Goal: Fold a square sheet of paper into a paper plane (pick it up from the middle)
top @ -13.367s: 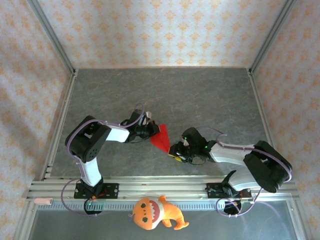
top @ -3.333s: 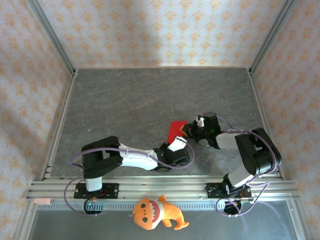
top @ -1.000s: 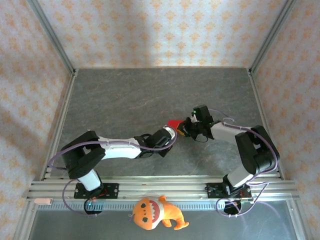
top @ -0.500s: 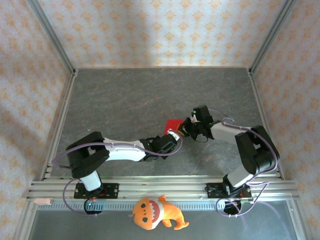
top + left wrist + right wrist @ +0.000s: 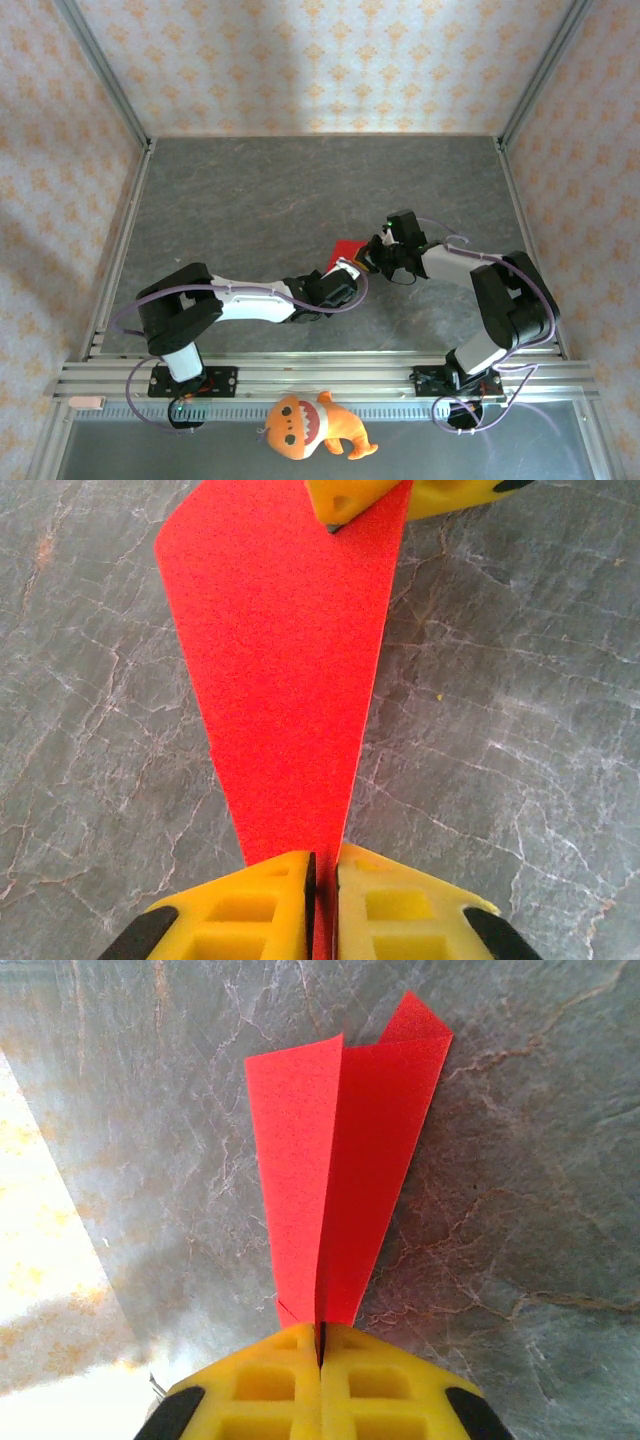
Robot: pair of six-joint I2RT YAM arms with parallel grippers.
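Left wrist view: nips paper (image 5: pixel 285 670) by its narrow end in near-closed left gripper (image 5: pixel 322 900), clamps far end in right gripper (image 5: pixel 321 1345), just right of worktop (image 5: pixel 250 190) centre.

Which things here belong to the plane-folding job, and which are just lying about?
Job:
- paper, red, folded to a taper
- left tool, shut on its narrow end
- right tool, shut on the other end

Lying about:
- plush toy, orange, at the near edge between the arm bases

Overhead and close wrist views sharing red paper (image 5: pixel 347 250)
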